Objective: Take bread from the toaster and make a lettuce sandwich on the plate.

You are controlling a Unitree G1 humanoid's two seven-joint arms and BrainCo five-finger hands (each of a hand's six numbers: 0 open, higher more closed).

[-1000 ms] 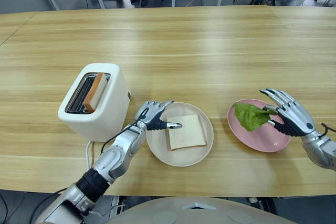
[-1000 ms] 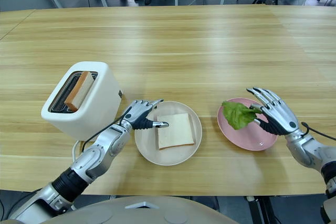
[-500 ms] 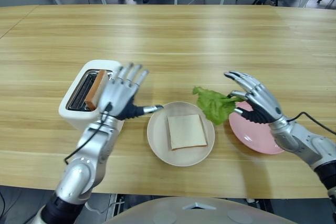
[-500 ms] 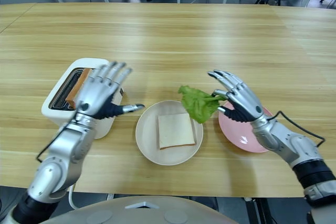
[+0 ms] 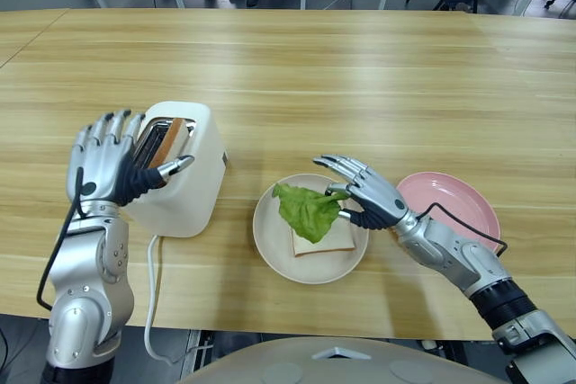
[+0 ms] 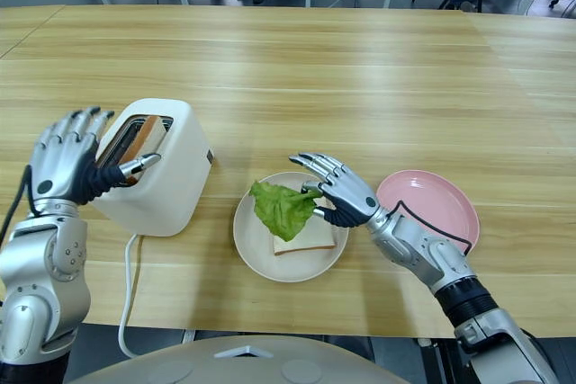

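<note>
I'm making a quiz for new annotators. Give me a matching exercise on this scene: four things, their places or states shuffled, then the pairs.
1. lettuce leaf
2. pink plate
3. toaster
4. left hand

A. holds an upright bread slice
B. open, beside the toaster
C. pinched by the right hand above the cream plate
D. right of the cream plate

Pairs: 1-C, 2-D, 3-A, 4-B.
</note>
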